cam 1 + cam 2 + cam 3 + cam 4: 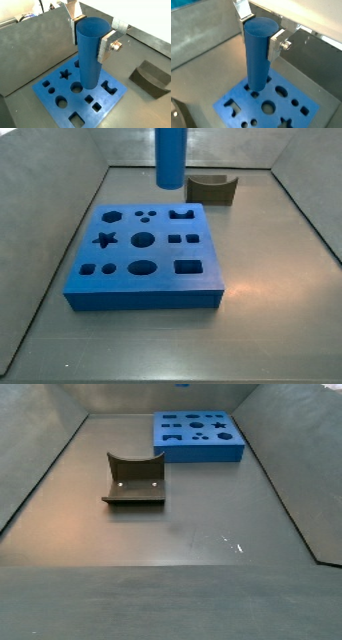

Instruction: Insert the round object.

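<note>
The gripper (90,35) clamps the top of the peg (90,55) between its silver fingers (105,47), upright above the block (144,258); a slight offset from a round hole (76,88) could jam it on the rim.

Below the gripper (89,47), which is clamped on the round object (90,60) high inside the enclosure, spreads a flat, matte grey floor (187,564). It carries a few small bright glints of light (227,541) well away from the gripper. Plain grey walls (134,146) rise around the gripper on every visible side, leaning outward in both side views and meeting the floor at thin dark seams (47,469).
</note>
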Motion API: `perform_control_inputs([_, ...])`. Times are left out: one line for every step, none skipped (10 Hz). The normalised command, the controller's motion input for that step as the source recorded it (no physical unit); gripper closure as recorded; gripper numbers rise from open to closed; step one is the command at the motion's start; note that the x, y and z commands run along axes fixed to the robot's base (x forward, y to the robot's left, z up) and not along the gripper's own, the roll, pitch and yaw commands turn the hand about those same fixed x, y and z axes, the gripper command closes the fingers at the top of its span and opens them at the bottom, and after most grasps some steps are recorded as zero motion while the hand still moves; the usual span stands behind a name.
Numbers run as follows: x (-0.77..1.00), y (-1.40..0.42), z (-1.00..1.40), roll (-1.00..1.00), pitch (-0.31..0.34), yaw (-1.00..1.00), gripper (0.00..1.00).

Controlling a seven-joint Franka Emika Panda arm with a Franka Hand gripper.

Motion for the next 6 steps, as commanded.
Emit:
perform_control_inputs([-0.17, 0.10, -1.00, 0.00, -0.061, -0.06, 1.00])
perform_control_inputs([-0.17, 0.02, -1.00, 0.00, -0.067, -0.10, 1.00])
perform_control_inputs([-0.23, 0.00, -0.99, -0.01, -0.140, -0.17, 1.00])
perform_control_inputs([-0.33, 0.00, -0.81, -0.07, -0.200, -0.13, 1.00])
perform_control_inputs([-0.28, -0.04, -0.68, -0.07, -0.196, 0.00, 1.00])
perform_control_inputs([-0.25, -0.10, -0.63, -0.04, -0.180, 0.00, 1.00])
